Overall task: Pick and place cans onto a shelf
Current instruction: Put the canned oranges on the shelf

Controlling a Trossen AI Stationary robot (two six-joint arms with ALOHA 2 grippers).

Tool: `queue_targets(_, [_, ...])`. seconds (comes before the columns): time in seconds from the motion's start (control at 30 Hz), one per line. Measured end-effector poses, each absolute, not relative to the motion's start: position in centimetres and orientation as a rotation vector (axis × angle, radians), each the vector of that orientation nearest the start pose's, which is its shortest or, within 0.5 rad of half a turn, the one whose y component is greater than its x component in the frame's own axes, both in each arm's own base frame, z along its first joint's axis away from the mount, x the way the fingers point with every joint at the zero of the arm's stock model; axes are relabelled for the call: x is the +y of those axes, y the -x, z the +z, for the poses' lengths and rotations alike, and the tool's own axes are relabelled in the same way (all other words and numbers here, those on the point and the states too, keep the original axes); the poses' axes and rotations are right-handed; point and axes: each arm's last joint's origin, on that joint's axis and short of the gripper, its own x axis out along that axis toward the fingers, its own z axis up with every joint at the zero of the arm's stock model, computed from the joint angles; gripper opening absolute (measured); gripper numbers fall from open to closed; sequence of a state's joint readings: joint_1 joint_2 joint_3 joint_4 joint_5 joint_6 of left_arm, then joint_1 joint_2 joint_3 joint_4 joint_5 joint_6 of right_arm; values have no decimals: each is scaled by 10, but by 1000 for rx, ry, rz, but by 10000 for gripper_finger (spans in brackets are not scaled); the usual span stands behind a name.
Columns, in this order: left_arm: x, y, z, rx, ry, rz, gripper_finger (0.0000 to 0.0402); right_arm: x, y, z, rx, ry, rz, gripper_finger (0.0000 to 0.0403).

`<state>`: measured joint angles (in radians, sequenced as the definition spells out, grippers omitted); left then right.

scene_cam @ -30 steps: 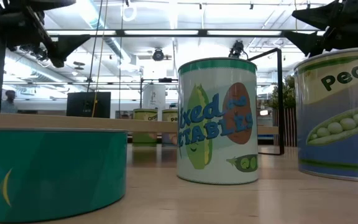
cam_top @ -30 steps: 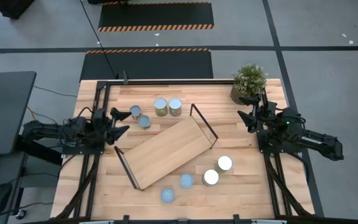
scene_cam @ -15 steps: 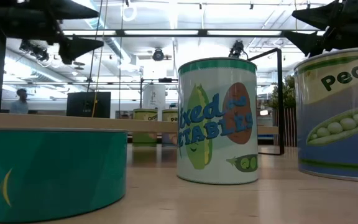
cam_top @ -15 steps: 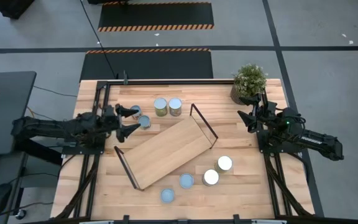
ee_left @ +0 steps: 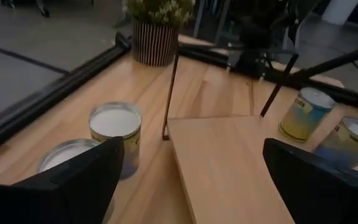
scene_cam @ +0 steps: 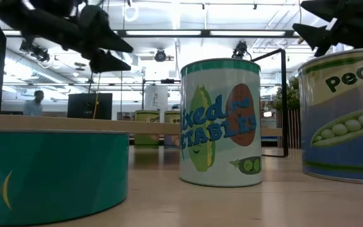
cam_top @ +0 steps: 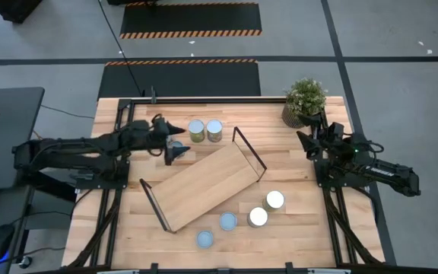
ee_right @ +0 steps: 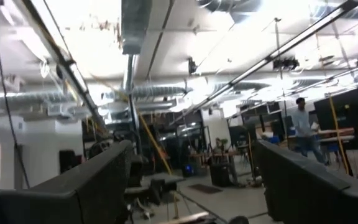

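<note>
My left gripper [cam_top: 167, 139] is open and reaches over the far left of the table, above two cans [cam_top: 176, 144] that it partly hides. Ahead of it two more cans [cam_top: 196, 131] [ee_left: 115, 129] stand beside the shelf [cam_top: 204, 183], a light-wood board with black wire ends lying slantwise mid-table. Several cans [cam_top: 258, 217] stand on the table near its front edge. My right gripper [cam_top: 308, 131] is open and empty, raised beside the potted plant [cam_top: 305, 99]; its wrist view [ee_right: 192, 146] shows the room beyond.
The potted plant stands at the far right corner. Black rails [cam_top: 120, 129] run along the table's left, right and far edges. In the low view, large cans [scene_cam: 220, 123] [scene_cam: 345, 116] [scene_cam: 49, 170] stand close to the camera. A person [ee_right: 303, 127] stands in the room beyond.
My left gripper has gone toward the table's right edge and a little toward its far edge, staying open, and now hangs over the two leftmost cans. My right gripper has risen a little. No can and no part of the shelf has moved.
</note>
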<state>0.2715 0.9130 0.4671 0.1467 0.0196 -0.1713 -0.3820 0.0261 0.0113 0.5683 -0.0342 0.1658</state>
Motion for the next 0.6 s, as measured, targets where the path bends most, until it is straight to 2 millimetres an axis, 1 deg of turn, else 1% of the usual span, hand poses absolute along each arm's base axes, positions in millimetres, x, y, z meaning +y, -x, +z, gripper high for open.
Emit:
queue_targets(0.1, [61, -200, 231, 327, 226, 286, 389, -30, -78, 218, -581, -98, -271, 348])
queue_targets(0.23, [72, -208, 231, 353, 238, 324, 389, -30, -78, 218, -596, -185, -240, 348])
queue_targets(0.47, [84, -219, 229, 416, 260, 360, 389, -29, -79, 218, -593, -233, -200, 348])
queue_targets(0.6, [92, -229, 229, 437, 267, 375, 389, -28, -79, 218, -577, -215, -155, 348])
